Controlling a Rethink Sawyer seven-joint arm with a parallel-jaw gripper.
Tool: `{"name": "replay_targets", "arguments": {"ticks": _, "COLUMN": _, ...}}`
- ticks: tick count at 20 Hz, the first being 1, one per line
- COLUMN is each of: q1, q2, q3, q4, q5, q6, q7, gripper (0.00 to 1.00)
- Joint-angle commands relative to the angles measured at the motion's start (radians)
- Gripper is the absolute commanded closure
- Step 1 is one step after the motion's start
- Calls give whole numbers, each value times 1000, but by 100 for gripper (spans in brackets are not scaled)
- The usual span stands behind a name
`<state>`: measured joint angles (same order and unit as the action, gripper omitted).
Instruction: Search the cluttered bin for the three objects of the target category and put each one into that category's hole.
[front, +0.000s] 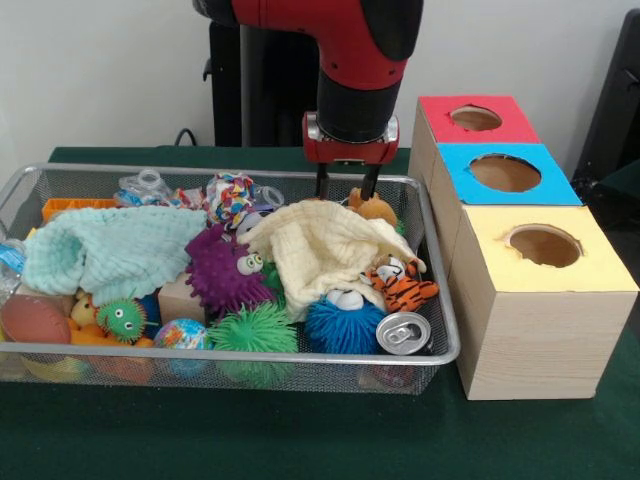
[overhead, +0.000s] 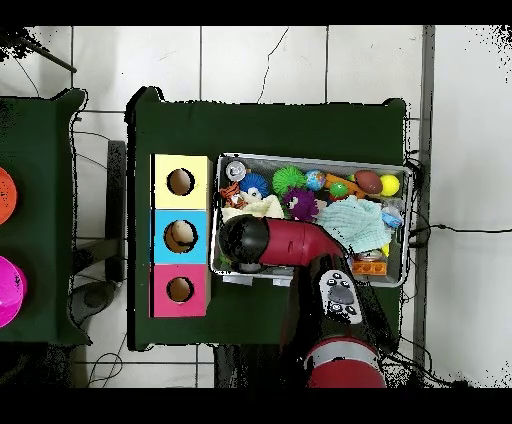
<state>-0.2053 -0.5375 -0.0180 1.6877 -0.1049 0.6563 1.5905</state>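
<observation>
On the green table (front: 300, 440) the wire bin (front: 440, 345) sits just beside the three boxes, red (front: 500, 125), blue (front: 540, 185) and yellow (front: 590, 270), each with a round hole on top. The arm hangs over the bin's far side, its gripper (front: 346, 188) just above the cream cloth (front: 320, 250), fingers wide open and holding nothing. Which category is wanted cannot be told from here, so the likely step is a search. The cream cloth and the mint cloth (front: 110, 250) hide much. An orange plush (front: 377, 208) peeks out right beside the fingers, with the tiger (front: 400, 282) and can (front: 402, 333) nearer the boxes. Best to pinch one fold of cloth only, lift it straight up and lay it aside without dragging the toys beneath.
</observation>
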Motion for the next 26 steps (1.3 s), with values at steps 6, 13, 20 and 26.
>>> {"name": "replay_targets", "arguments": {"ticks": 6, "q1": -8, "q2": 98, "q3": 89, "q4": -146, "q5": -7, "q6": 137, "q7": 25, "gripper": 0}}
{"name": "replay_targets", "arguments": {"ticks": 13, "q1": -7, "q2": 66, "q3": 81, "q4": -85, "q5": -3, "q6": 108, "q7": 53, "gripper": 0}}
{"name": "replay_targets", "arguments": {"ticks": 20, "q1": 5, "q2": -23, "q3": 65, "q4": 45, "q5": 17, "q6": 61, "q7": 106, "gripper": 0}}
{"name": "replay_targets", "arguments": {"ticks": 26, "q1": -5, "q2": 10, "q3": 92, "q4": 5, "q5": 23, "q6": 57, "q7": 90, "gripper": 0}}
